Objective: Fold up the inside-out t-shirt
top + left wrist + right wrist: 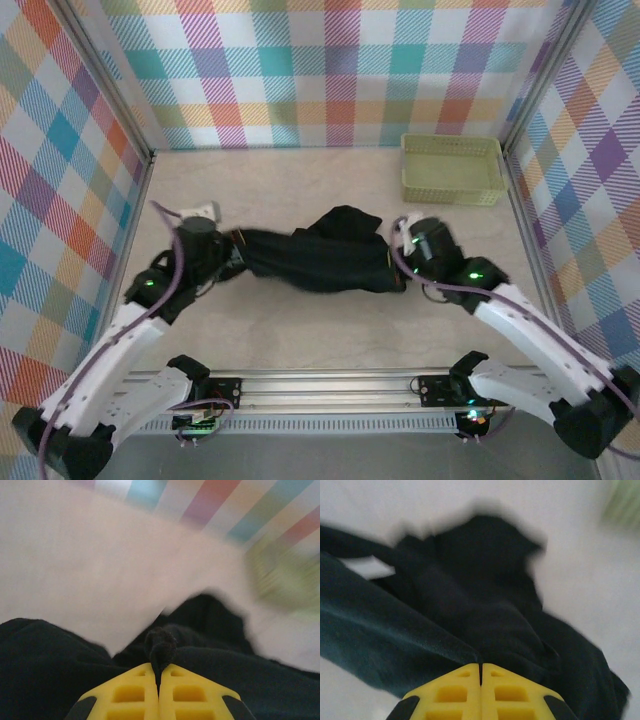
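Pinching black t-shirt (320, 258) at both ends: left fingers (150, 675) pressed together on small bunch of fabric at left end, right fingers (470, 672) pressed together on fold at right end. T-shirt hangs crumpled, stretched above mid counter (300, 180) btw. both arms. Pale green basket (452, 168) at far right corner, well apart. Wrist views blurred.

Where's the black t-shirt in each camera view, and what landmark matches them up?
Top external: the black t-shirt hangs bunched across the middle.
Left wrist: the shirt runs across the bottom, pinched in the left gripper.
Right wrist: the shirt covers centre and left, pinched in the right gripper.
Shared landmark: the pale green basket, upper right from above; a green blur at right and top right in the wrist views.
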Tool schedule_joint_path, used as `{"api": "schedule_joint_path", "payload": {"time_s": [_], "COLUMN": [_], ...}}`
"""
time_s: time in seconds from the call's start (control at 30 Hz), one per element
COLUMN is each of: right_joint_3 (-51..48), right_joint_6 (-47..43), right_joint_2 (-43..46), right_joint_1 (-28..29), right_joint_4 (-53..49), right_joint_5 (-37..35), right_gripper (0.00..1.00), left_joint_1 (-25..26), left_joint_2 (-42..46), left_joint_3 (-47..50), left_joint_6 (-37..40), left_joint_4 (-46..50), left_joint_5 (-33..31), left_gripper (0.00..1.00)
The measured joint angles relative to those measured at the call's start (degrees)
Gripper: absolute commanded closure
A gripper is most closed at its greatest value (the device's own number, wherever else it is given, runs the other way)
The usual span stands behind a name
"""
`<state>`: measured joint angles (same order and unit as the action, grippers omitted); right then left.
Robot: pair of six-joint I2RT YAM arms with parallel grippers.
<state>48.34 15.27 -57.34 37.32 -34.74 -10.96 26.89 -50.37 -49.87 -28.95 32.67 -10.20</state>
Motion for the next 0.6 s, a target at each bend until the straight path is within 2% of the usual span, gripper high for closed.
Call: {"api": "schedule_joint_path", "payload": {"time_s": [0.1, 0.13, 0.17, 0.2, 0.27, 0.37, 0.43, 0.6], "right_joint_3": [-9.8, -11.7, -12.9, -13.3, -13.2, -11.0, -8.2, -4.7], "right_joint_6": [5.6, 7.0, 8.3, 9.6, 11.5, 12.5, 13.0, 14.9], "right_joint_2": [-2.3, -2.3, -2.1, -2.0, -1.3, 0.7, 2.1, 2.2], "right_joint_1": [1.0, 1.4, 1.7, 1.8, 1.8, 1.8, 1.6, -3.4], "right_joint_4": [-0.9, -1.2, -1.6, -2.1, -2.6, -5.6, -7.6, -8.2], "right_joint_5": [4.2, 5.4, 6.3, 6.9, 7.4, 5.9, 3.6, 0.6], "right_gripper": [0.85, 0.79, 0.72, 0.60, 0.42, 0.37, 0.36, 0.36], "left_joint_1": [0.0, 0.0, 0.0, 0.0, 0.0, 0.0, 0.0, -1.5], "left_joint_2": [-0.8, -0.9, -1.0, -1.4, -2.4, -3.1, -3.6, -9.4], "left_joint_3": [10.3, 12.3, 13.7, 14.4, 14.3, 12.2, 8.8, 0.9], "left_joint_6": [-2.3, -2.9, -3.3, -3.6, -4.3, -4.6, -4.4, -4.4], "left_joint_4": [1.5, 2.2, 3.0, 3.7, 4.0, 6.4, 7.8, 8.4], "left_joint_5": [2.6, 3.6, 4.5, 5.0, 5.3, 4.6, 3.4, 1.1], "left_gripper": [0.99, 0.95, 0.89, 0.79, 0.58, 0.30, 0.20, 0.14]}}
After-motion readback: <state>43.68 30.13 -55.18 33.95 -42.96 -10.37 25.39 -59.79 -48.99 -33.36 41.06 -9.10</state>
